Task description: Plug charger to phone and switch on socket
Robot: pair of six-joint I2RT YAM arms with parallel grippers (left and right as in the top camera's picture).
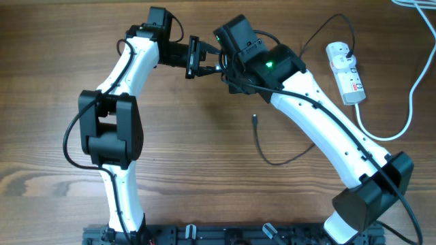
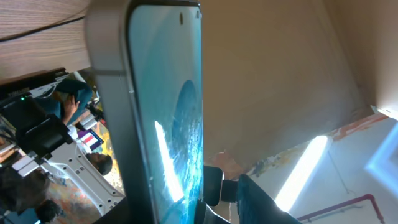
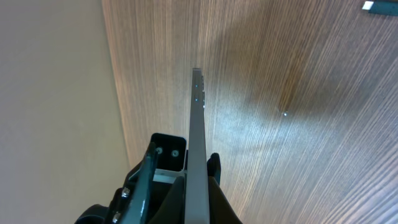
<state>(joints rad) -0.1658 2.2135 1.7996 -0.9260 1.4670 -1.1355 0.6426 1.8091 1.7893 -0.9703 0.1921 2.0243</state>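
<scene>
The phone [image 2: 168,93] has a cyan-blue screen and is held on edge above the table between both grippers. In the right wrist view it shows edge-on as a thin grey strip [image 3: 197,118]. My left gripper [image 1: 197,61] is not yet shut on it, as the left wrist view [image 2: 202,205] shows. My right gripper [image 1: 223,67] is shut on it, with a finger on each face [image 3: 198,186]. The charger's connector tip [image 1: 254,119] lies loose on the table, and its black cable [image 1: 272,160] runs under the right arm. Its plug [image 1: 348,49] sits in the white socket strip [image 1: 347,83] at the far right.
The socket strip's thick white cord [image 1: 409,109] loops along the right edge. The right forearm [image 1: 327,129] lies diagonally over the charger cable. The left arm [image 1: 112,122] stands at the left. The table top is brown wood.
</scene>
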